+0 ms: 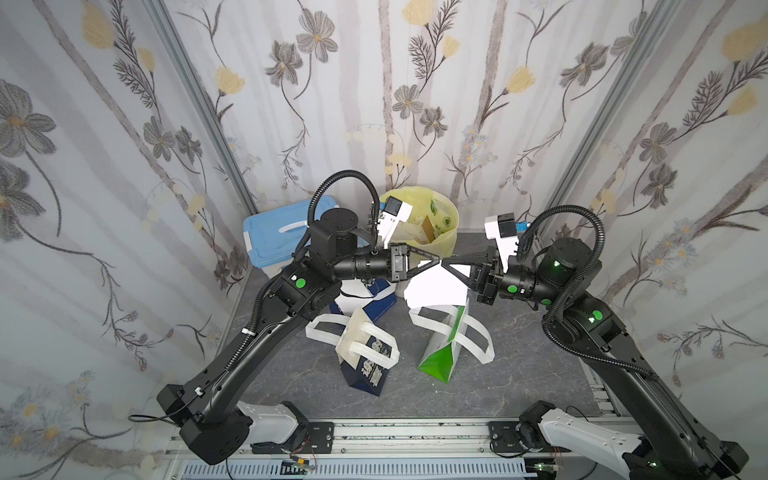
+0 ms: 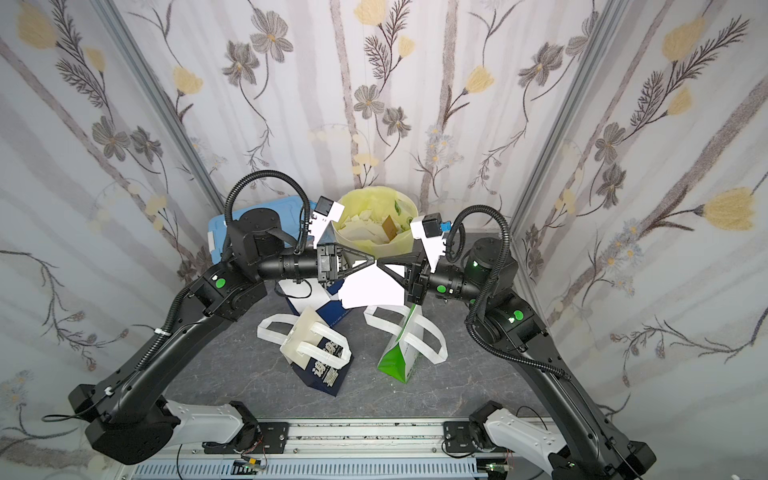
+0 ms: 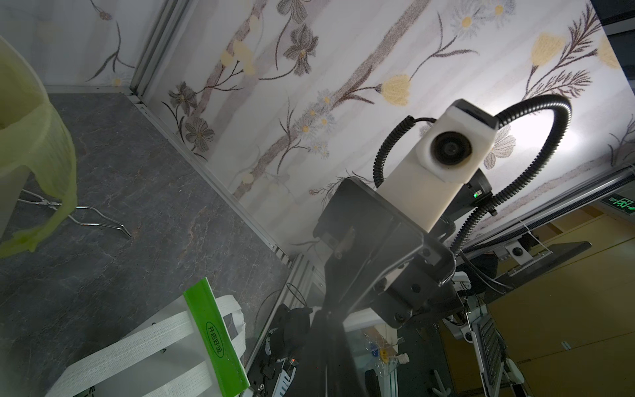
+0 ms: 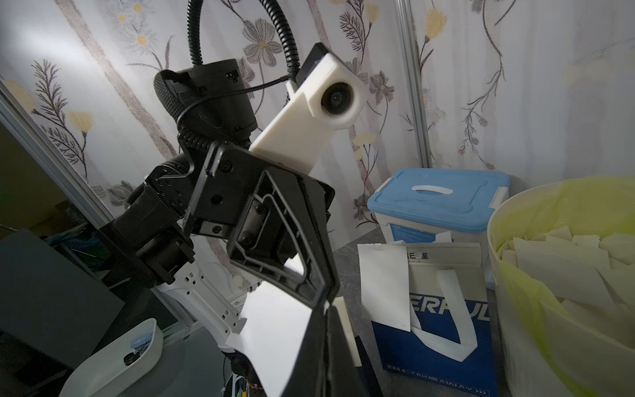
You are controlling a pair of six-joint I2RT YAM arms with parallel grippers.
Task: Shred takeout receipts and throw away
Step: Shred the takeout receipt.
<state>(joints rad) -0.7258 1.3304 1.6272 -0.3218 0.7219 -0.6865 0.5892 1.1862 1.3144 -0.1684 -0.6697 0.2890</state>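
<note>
Two pairs of jaws, both mine, meet tip to tip above the middle of the table. My left gripper and my right gripper are each squeezed fully closed, almost touching one another. They pinch the top edge of one receipt side by side. My right pinch is harder to see, but the right wrist view shows the sheet running up into the closed tips.

The white paper hangs loose below my fingers, clear of the table. It sits just above the handles of the green-and-white bag and beside the fallen navy bag.

I judge this as the start of a tear: both grips are set close together on one edge, and no rip shows between them yet. The next move calls for drawing my two wrists apart in opposite directions, one toward the rail and one away, so the paper shears at the narrow gap rather than slipping out. Both pinches must hold firm, since thin paper slides easily.

Just behind my tips stands the bin with its yellow liner, already holding torn pieces, so the drop is a short reach back.

Farther out, a second receipt sits on the face of the upright navy bag, in front of the blue-lidded box. It is not yet taken.
</note>
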